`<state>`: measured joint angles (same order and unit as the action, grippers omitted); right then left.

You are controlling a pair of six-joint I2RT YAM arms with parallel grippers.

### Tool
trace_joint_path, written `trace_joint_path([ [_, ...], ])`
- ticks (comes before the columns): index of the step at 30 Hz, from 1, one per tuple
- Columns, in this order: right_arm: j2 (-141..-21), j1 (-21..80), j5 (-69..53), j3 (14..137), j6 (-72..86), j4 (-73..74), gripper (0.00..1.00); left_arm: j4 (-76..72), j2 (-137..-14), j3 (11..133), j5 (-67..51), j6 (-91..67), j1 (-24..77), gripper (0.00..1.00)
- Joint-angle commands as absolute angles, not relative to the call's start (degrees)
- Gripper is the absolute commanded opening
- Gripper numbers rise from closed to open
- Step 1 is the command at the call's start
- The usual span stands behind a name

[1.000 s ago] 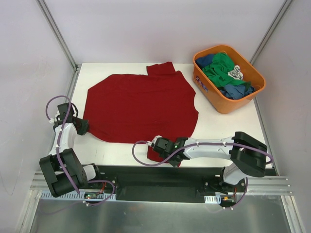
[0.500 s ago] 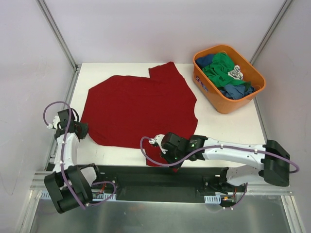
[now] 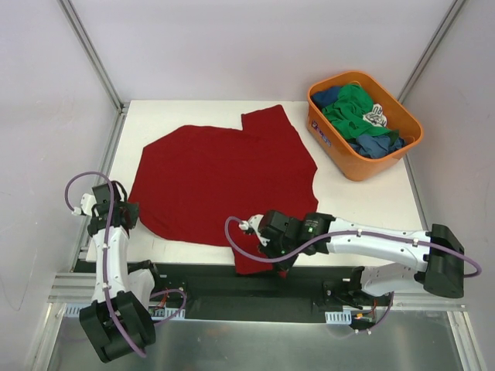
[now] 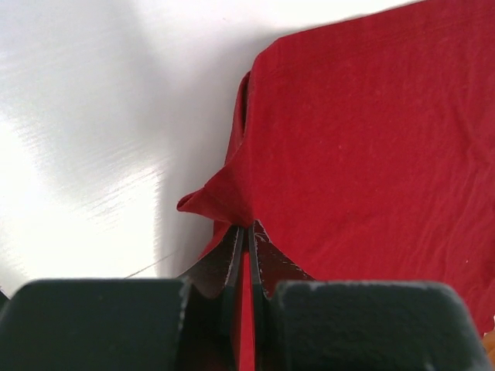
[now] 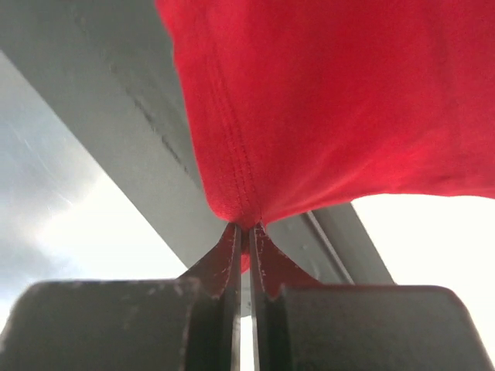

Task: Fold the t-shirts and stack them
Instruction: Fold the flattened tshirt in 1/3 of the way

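Note:
A large dark red t-shirt (image 3: 224,178) lies spread over the white table (image 3: 356,197). My left gripper (image 3: 133,212) is shut on the shirt's left corner (image 4: 224,197), pinching a fold of cloth. My right gripper (image 3: 263,246) is shut on the shirt's near hem (image 5: 247,209) at the table's front edge, where red cloth hangs over the rail. Green and blue t-shirts (image 3: 360,112) lie heaped in the orange tub.
The orange tub (image 3: 329,143) stands at the back right corner of the table. A black rail (image 3: 232,282) runs along the near edge between the arm bases. Grey walls and metal posts enclose the table on three sides.
Both arms have pulled back toward the near edge, dragging the red shirt nearer and rotating it slightly. The right gripper closed on the hem during this second.

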<state>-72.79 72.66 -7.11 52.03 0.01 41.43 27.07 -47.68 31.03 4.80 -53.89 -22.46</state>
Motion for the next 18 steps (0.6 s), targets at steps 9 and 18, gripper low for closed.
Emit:
trace_joint_path([
  [9,-75.1,56.9,-2.4,66.0,-5.9,46.5,0.01,28.7,-58.3,42.7,8.9,-57.3,-14.5,0.0],
  [18,-84.9,46.1,-1.1,77.6,-10.6,49.1,0.01,28.6,-70.7,52.3,10.4,-57.7,-14.1,0.0],
])
